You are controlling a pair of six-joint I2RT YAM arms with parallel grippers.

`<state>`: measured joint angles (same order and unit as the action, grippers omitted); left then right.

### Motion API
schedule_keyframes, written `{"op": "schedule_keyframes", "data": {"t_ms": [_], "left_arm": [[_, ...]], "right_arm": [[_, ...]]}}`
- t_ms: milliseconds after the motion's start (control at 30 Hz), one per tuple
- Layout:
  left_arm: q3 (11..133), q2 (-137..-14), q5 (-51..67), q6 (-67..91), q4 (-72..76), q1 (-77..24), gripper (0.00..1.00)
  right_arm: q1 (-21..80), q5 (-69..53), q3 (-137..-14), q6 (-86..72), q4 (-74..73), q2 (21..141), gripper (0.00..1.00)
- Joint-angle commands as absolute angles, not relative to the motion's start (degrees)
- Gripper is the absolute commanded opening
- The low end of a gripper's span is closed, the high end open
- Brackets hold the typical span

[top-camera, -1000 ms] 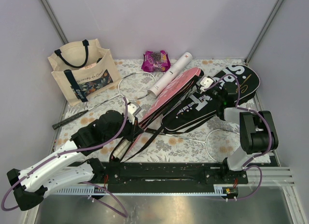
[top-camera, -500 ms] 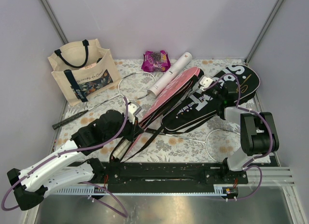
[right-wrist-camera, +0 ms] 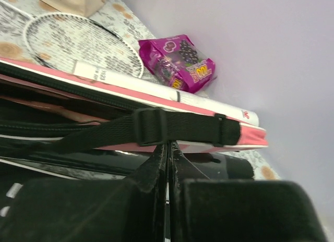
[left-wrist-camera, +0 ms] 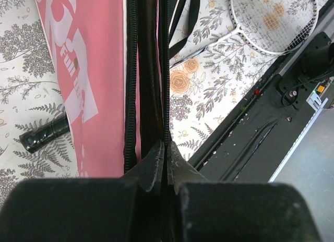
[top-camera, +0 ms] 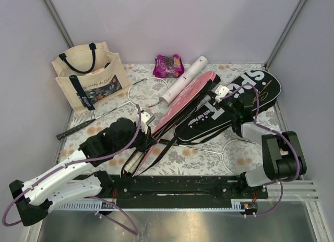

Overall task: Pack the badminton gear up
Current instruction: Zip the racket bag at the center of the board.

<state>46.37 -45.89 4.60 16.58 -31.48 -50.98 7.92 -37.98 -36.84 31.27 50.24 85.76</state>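
The pink racket cover (top-camera: 185, 101) lies slantwise with the black "SPORT" cover (top-camera: 235, 104) beside it on the right. My left gripper (top-camera: 150, 133) is shut on the pink cover's (left-wrist-camera: 99, 70) zip edge at its near end; the zip runs into the left gripper (left-wrist-camera: 166, 148). My right gripper (top-camera: 218, 91) sits at the covers' far ends. In its wrist view the right gripper (right-wrist-camera: 169, 146) is shut on the edge of a black buckled strap (right-wrist-camera: 156, 127). One racket (top-camera: 148, 91) lies left of the white tube (top-camera: 183, 80), another racket (top-camera: 242, 150) lies near right.
The cream tote (top-camera: 88, 77) stands at the back left. A purple snack packet (top-camera: 168, 65) lies by the back wall. The black rail (top-camera: 177, 184) carrying the arm bases runs along the near edge. A black racket handle (left-wrist-camera: 44, 132) lies left of the pink cover.
The right gripper has gone from part open to shut, and its arm has swung a little toward the near right. The left gripper has nudged the pink cover's near end slightly right.
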Motion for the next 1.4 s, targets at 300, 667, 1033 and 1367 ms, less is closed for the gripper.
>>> {"op": "schedule_keyframes", "data": {"t_ms": [300,667,1033,1367], "left_arm": [[48.34,-47.46,6.15,18.19,-19.34,-50.62,0.0],[47.81,-48.16,5.8,18.72,-17.84,-50.62,0.0],[47.72,-48.69,5.36,18.9,-17.05,-50.62,0.0],[49.74,-48.52,2.64,17.76,-20.11,-50.62,0.26]], "right_arm": [[20.12,-34.9,-27.61,17.06,49.48,72.43,0.0],[34.79,-32.09,-24.17,10.64,47.81,64.69,0.0],[47.18,-27.42,-25.13,4.4,50.09,65.39,0.0],[50.89,-18.64,-27.25,-4.74,55.9,67.86,0.0]]}}
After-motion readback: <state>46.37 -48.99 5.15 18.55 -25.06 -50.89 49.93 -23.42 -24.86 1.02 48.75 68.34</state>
